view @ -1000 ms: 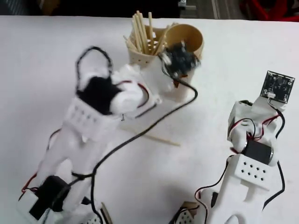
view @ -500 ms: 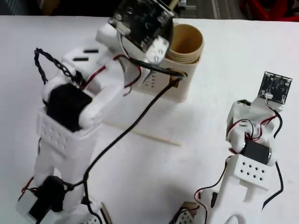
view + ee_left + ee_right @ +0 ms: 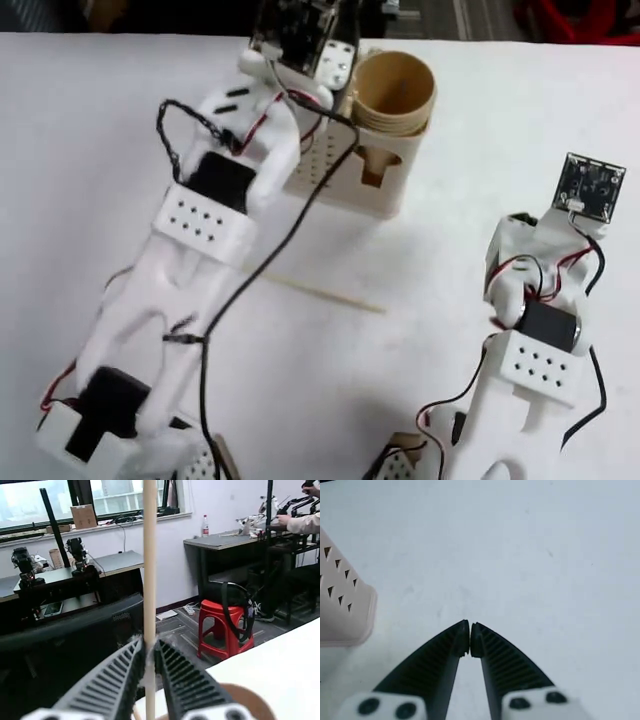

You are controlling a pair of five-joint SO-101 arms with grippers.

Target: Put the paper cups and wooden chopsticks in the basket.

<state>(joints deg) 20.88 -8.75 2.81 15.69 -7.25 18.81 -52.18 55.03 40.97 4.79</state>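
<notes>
High cam sat above the table (image 3: 500,120), looking steeply down, arm bases at the near edge & basket (image 3: 395,195) at the far side. Left wrist cam rode just behind the left gripper (image 3: 149,652), facing approx. level into the room. Right wrist cam looked down past the right gripper (image 3: 469,635) at the tabletop close up, sharing the basket's corner w/ the high view.

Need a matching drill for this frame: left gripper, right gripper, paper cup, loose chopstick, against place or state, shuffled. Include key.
Things
1. left gripper
2. right gripper
3. paper cup
4. loose chopstick

Place or state
A. lying flat on the table
B. shut, nothing in it
C. standing in the basket
D. shut on a second chopstick

Pairs: 1-D, 2-B, 3-C, 4-A
</notes>
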